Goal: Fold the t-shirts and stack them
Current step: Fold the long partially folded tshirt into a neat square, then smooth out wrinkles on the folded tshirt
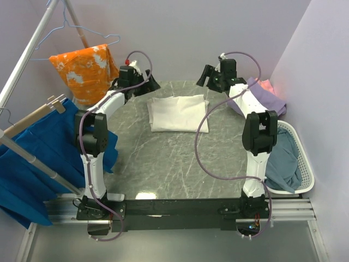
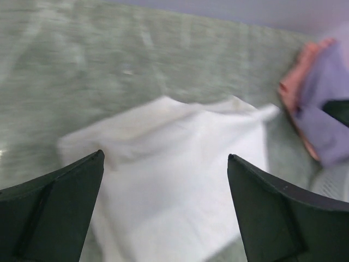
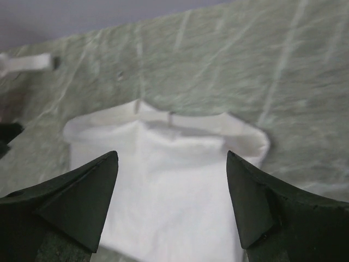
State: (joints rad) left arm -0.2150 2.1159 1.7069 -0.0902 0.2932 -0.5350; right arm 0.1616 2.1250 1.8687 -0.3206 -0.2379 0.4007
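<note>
Left gripper (image 2: 165, 155) and right gripper (image 3: 172, 154) are seen released beside white t-shirt (image 1: 177, 112); purple t-shirt (image 1: 270, 98) is best pinched at shoulders.

I see the white tee (image 1: 177, 112) folded flat at the table's (image 1: 163, 164) far middle; purple tee (image 1: 267, 99) and salmon-pink tee (image 1: 267, 85) heaped far-right; grey-blue tee (image 1: 283, 161) crumpled past its right edge.

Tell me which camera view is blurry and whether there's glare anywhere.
Left wrist view: smeared throughout, the folded white t-shirt has soft edges. Right wrist view: also blurred, no collar seam is readable. Top external view: sharp, with one bright reflection on the table at its near edge.
</note>
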